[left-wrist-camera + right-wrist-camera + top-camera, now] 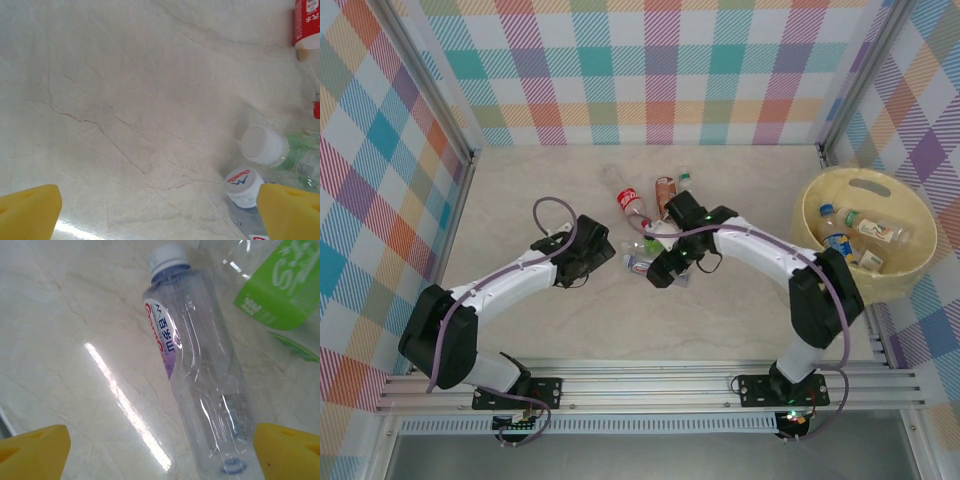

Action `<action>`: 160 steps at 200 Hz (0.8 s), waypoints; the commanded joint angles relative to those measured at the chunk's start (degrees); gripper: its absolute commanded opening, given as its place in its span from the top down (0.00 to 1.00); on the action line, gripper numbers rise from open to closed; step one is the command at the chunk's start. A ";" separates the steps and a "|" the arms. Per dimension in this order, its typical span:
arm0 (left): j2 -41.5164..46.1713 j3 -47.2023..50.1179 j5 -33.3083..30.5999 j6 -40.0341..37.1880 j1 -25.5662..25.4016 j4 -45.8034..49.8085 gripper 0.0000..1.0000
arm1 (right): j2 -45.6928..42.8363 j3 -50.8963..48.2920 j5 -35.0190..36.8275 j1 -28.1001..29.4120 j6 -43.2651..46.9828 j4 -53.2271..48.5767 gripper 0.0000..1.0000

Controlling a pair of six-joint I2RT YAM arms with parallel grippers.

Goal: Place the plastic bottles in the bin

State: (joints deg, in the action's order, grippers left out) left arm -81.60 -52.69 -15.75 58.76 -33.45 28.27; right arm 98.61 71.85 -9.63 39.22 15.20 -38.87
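Several plastic bottles lie in a cluster mid-table: a red-labelled one (pixel 628 200), an orange-labelled one (pixel 665 190) and a green-labelled one (pixel 280 285). My right gripper (pixel 160 452) hangs open over a clear bottle with a white cap and a purple-and-red label (pixel 200 380). That bottle lies between the yellow fingertips (pixel 32 450), closer to the right one, with no contact showing. My left gripper (pixel 160 212) is open over bare table just left of the cluster, next to a white-capped bottle (pixel 244 185). The pale-yellow bin (pixel 880 285) at the right holds bottles (pixel 840 235).
Checked walls and metal posts fence the marble-look table on three sides. The bin sits against the right wall. Open tabletop stretches to the left and front of the bottle cluster. Another white cap (pixel 262 145) and a red label (pixel 307 25) lie right of my left gripper.
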 commanded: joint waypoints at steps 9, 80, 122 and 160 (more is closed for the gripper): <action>1.27 1.14 -1.11 1.18 0.67 0.80 0.00 | 5.16 2.95 7.07 3.05 1.89 4.25 0.14; -0.23 1.58 0.14 1.44 0.71 -0.39 0.00 | 13.26 5.13 17.46 7.39 1.70 7.03 0.36; -0.66 2.12 0.20 2.36 0.67 -0.72 0.00 | 14.44 3.32 18.09 9.82 0.02 11.70 0.38; 1.56 3.22 -2.45 3.03 0.82 0.32 0.00 | 12.57 1.33 19.47 10.44 -0.44 12.87 0.45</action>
State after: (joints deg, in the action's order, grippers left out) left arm -81.95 -50.52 -15.79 60.64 -33.08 27.94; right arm 112.36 75.11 8.86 49.19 15.86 -28.47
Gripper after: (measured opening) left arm 0.999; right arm 0.576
